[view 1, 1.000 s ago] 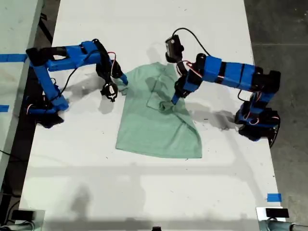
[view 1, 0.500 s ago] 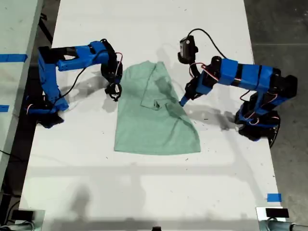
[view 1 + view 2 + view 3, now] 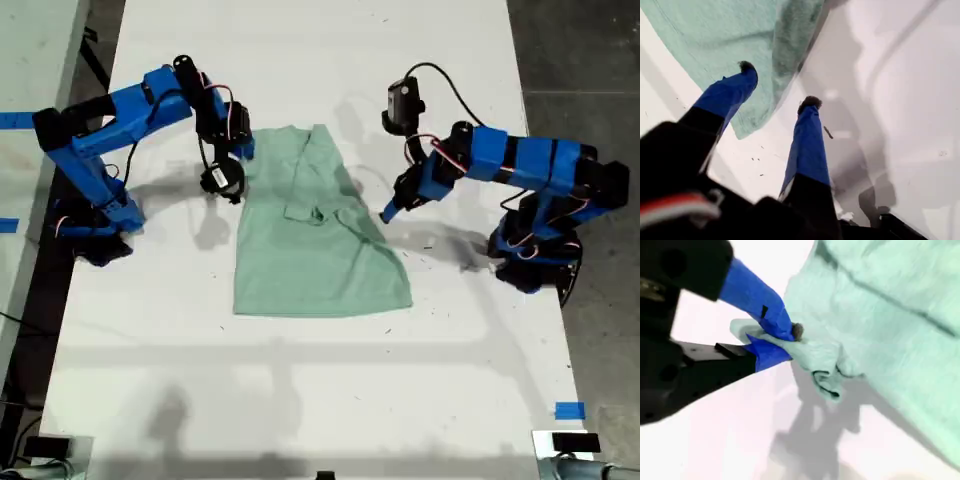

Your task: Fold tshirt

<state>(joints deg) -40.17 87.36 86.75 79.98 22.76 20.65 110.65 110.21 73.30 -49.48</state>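
The pale mint-green tshirt (image 3: 310,260) lies on the white table, partly folded, with a crumpled ridge across its middle. The arm on the exterior view's left is my second arm. My second gripper (image 3: 244,151) (image 3: 790,342) is shut on a bunched bit of the tshirt (image 3: 880,305) at its far corner on that side. My first gripper (image 3: 386,212) (image 3: 779,85), on the arm at the exterior view's right, stands open beside the cloth's edge. One finger is over the tshirt (image 3: 715,30) and the other over bare table, with nothing held.
The white table (image 3: 300,400) ends at dark floor on the exterior view's right. A piece of blue tape (image 3: 568,410) sits near the front corner on that side. Another table with blue tape (image 3: 20,120) borders the exterior view's left. Both arm bases stand at the table's sides.
My first gripper let go of the tshirt's middle and drew off past its edge toward the exterior view's right. My second gripper took the far corner and shifted; the cloth now lies flatter and straighter.
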